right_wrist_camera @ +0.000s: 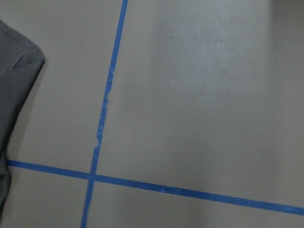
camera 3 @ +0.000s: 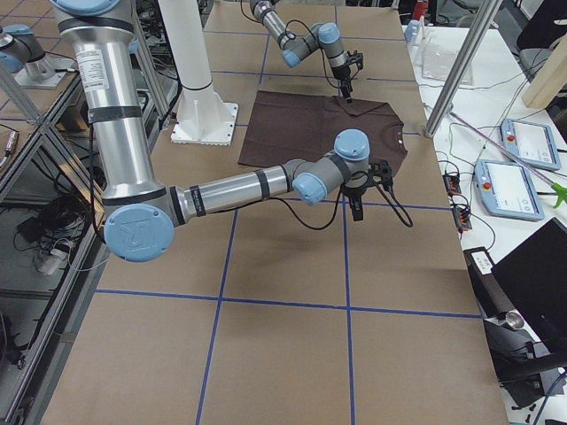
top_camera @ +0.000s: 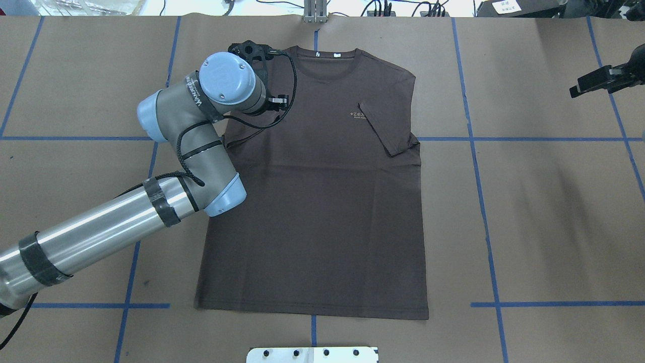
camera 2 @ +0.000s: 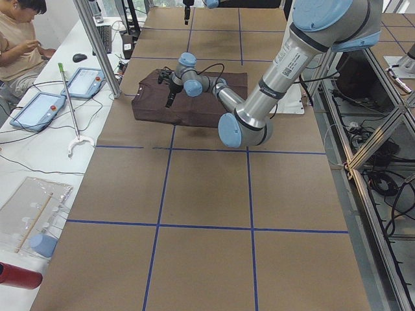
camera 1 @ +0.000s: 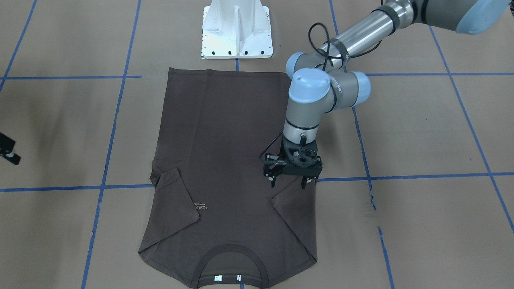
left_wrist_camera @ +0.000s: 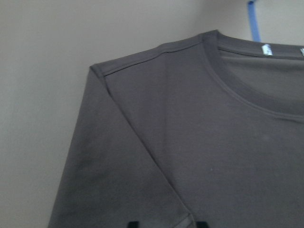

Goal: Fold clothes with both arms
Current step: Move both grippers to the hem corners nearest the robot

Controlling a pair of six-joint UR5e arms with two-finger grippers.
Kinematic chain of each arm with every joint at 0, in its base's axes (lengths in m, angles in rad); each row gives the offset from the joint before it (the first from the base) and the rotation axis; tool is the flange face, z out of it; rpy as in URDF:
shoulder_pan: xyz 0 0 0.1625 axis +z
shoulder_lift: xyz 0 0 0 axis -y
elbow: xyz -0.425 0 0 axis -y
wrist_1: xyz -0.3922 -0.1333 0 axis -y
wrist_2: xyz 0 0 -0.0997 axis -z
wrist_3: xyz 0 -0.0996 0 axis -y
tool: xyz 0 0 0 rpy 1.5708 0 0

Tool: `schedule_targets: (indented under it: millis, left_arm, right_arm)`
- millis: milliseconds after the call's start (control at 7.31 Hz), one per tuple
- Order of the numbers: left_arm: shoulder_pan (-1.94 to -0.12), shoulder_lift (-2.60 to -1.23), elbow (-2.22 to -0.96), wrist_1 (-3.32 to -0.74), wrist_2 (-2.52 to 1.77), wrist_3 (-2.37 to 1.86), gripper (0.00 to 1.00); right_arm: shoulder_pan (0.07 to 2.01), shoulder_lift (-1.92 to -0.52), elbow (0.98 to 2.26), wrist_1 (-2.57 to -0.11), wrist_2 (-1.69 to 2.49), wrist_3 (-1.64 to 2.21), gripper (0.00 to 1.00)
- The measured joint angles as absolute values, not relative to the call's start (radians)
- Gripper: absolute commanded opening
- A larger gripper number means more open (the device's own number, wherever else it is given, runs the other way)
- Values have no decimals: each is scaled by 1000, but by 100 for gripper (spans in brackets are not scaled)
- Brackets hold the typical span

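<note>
The dark brown T-shirt [camera 1: 225, 140] lies flat on the brown table, collar [camera 1: 233, 251] and white neck tags [camera 1: 218, 277] on the side far from the robot's base. Both sleeves are folded inward onto the chest; one [camera 1: 176, 198] lies beside the pale lettering [camera 1: 202, 207]. My left gripper [camera 1: 290, 182] is open and points down just over the other folded sleeve [camera 1: 293, 204], holding nothing. In the left wrist view its fingertips [left_wrist_camera: 133, 224] stand apart over the shoulder cloth [left_wrist_camera: 142, 156]. My right gripper [top_camera: 584, 85] is off the shirt over bare table and empty; I cannot tell whether it is open or closed.
The white pedestal base [camera 1: 237, 32] stands beyond the shirt's hem. Blue tape lines [camera 1: 421, 176] grid the table. In the exterior left view an operator [camera 2: 19, 39] sits by a side table with tablets [camera 2: 84, 81] and a metal post [camera 2: 97, 45].
</note>
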State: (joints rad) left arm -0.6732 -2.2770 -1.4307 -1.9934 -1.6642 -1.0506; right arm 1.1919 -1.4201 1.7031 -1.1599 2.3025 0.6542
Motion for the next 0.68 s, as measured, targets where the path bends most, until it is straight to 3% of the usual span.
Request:
schedule_targets:
  millis: [410, 684]
  left_arm:
    - [-616, -2093, -1692, -1994, -1693, -1057, 100]
    - [-547, -1994, -1803, -1996, -1695, -1083, 100]
  right_arm:
    - [848, -1548, 2026, -1161, 2065, 1131, 100]
    - [522, -1603, 2153, -1164, 1763, 1440, 96]
